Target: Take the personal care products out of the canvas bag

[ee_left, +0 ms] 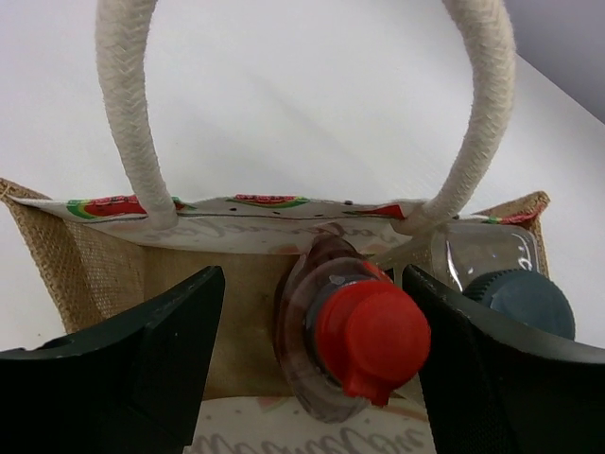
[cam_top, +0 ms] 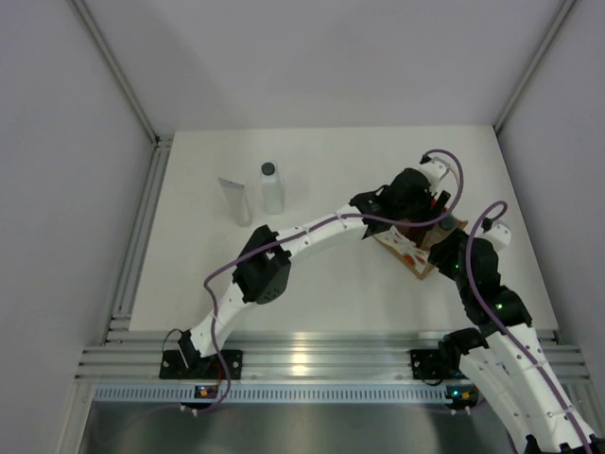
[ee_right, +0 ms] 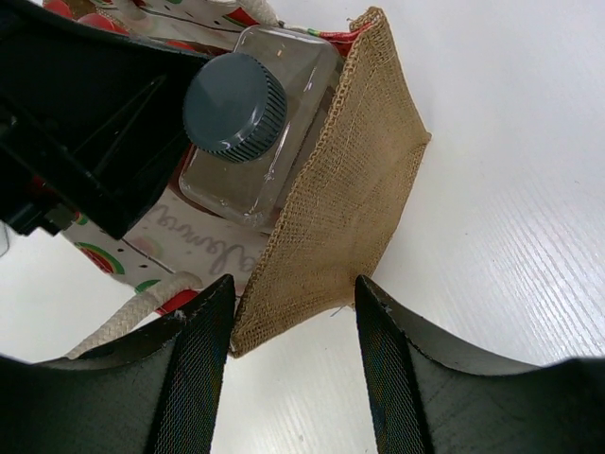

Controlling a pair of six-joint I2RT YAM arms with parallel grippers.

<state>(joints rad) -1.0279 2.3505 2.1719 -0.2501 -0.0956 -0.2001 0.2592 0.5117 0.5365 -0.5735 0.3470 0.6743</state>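
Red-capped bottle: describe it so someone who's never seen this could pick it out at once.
On the right of the table stands a tan canvas bag with cream loop handles. Inside, the red-capped bottle stands near the middle; its only neighbour, the clear bottle in the corner, has a grey cap.

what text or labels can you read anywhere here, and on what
Nothing reads for certain.
canvas bag: cursive script on its white printed panel, upside down and cut off; not readable.
clear bottle: faint raised marks, too blurred.
red bottle: no text on its cap.
white tube, whitish bottle: too small to tell.
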